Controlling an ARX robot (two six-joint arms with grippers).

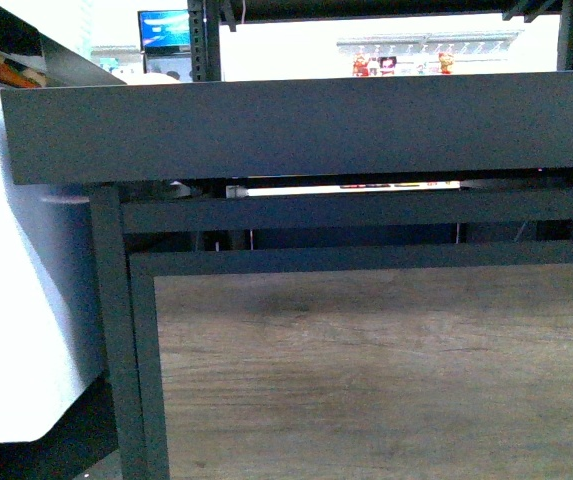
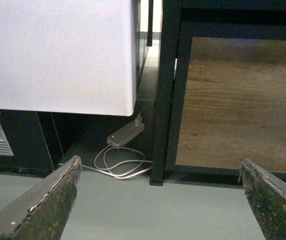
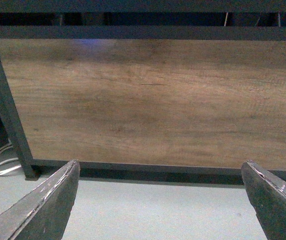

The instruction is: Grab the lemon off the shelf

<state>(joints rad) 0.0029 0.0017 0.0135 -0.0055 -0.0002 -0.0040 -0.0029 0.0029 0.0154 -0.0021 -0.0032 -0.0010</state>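
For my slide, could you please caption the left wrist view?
Open jaws facing the shelf leg and a white power strip.

Our front camera sits low and close, facing the rim of the shelf [image 1: 306,130] and the wood panel [image 1: 386,370] beneath. Both our wrist cameras look from just above the floor [image 2: 147,210] at that same panel, the left nearer its corner post [image 2: 165,90].

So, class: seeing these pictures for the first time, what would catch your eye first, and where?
The shelf, a wide black tray rim, spans the upper front view, with a wood-grain panel framed in black below it. In the left wrist view, a white power strip with a coiled cable lies on the floor beside a black post, near a large white cabinet.
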